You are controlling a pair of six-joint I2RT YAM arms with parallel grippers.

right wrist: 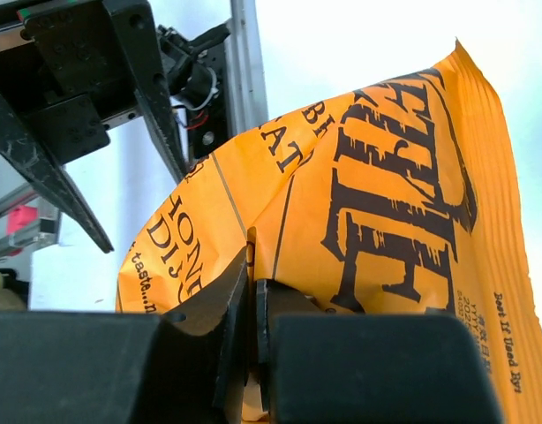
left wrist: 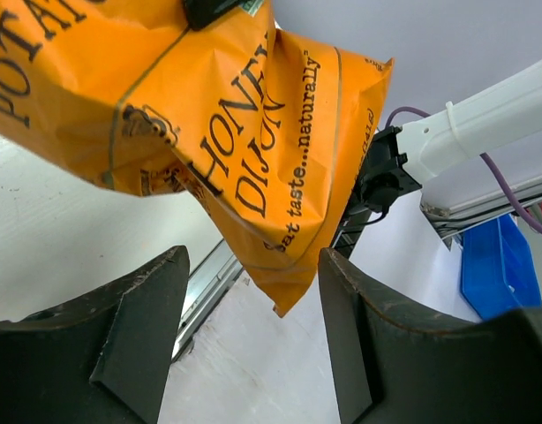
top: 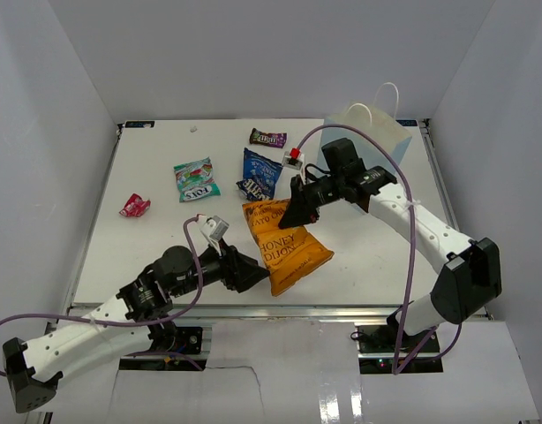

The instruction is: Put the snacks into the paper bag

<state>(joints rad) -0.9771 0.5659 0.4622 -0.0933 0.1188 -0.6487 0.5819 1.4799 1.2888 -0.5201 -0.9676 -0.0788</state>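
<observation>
Pinching the side edge of the orange chip bag (top: 287,252), your right fingers (right wrist: 209,327) are clamped on it. Your left fingers (left wrist: 121,336) stand apart just beside its lower end. The paper bag (top: 377,132) stands just behind the right fingers.

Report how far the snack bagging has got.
Done: no snack shows in the paper bag. In hand: right gripper shut on the orange chip bag; left gripper open beside it. Left: bag it, then the teal-white bag, dark blue bag, purple candy pack and red-pink wrapper on the table.
</observation>
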